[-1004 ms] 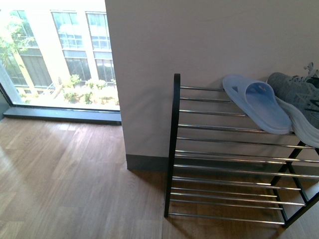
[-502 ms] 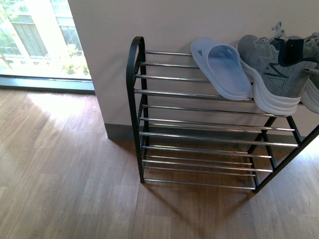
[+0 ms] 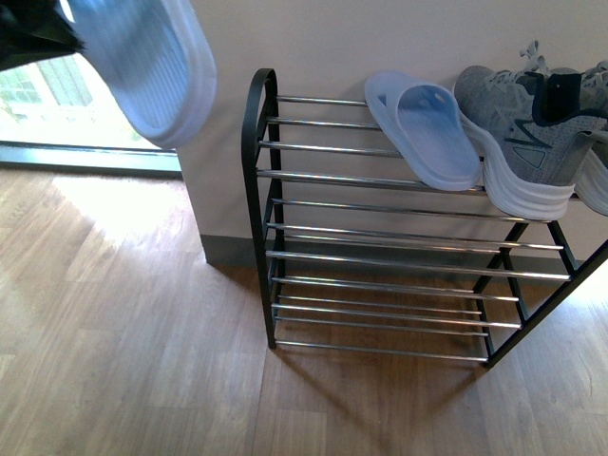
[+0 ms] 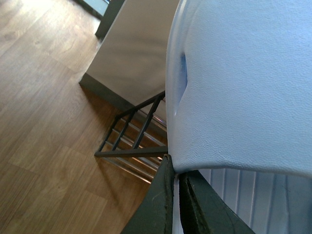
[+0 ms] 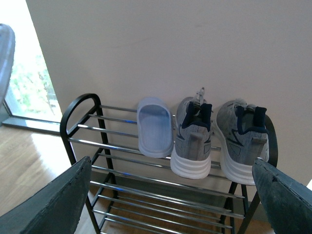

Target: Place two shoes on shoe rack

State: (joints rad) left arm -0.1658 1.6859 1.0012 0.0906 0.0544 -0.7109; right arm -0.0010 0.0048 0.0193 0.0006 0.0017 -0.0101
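Since half a second ago a second pale blue slide (image 3: 142, 66) has swung in high at the front view's upper left, footbed outward, well clear of the shoe rack (image 3: 258, 171), which sits where it did. The left wrist view shows how it is carried: the left gripper (image 4: 174, 195) has its two dark fingers (image 4: 158, 204) pressed close on the slide's edge, with the rack's end frame and the wooden floor (image 4: 44, 122) below.

From the right wrist view the whole top tier is plain: the other slide (image 5: 154, 127) lies near the middle of the bars, a grey sneaker (image 5: 192, 139) touching it, and the second sneaker (image 5: 241, 144) at the far end, heels outward. The right gripper (image 5: 170, 195) is spread wide, its fingers at both corners of that view, holding nothing.

The rack stands against a pale wall (image 3: 380, 38); a bright window (image 3: 47, 95) lies beyond the held slide. The lower tiers carry only bare bars.
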